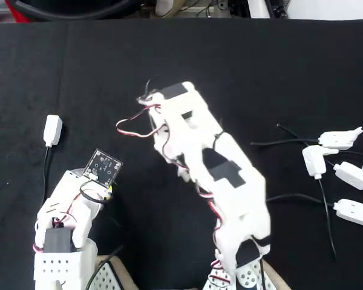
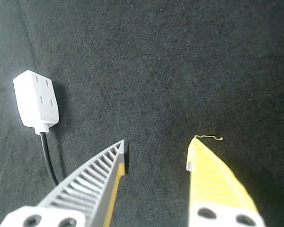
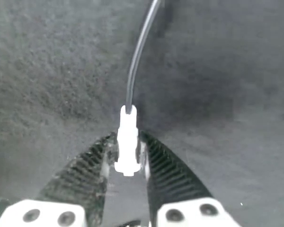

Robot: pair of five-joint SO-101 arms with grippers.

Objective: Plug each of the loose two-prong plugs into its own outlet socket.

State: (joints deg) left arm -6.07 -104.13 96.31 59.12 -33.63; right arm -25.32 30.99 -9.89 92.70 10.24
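Left gripper (image 2: 157,143) half open, empty, near white outlet socket (image 2: 36,98), right gripper (image 3: 128,144) clamped on white plug (image 3: 127,123), apart from that socket

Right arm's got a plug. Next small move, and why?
Probably carry the plug toward the white socket block at the table's left. The right jaws are shut on the plug, cord trailing away, while the socket block lies unplugged, slots sideways, beside the open left jaws.
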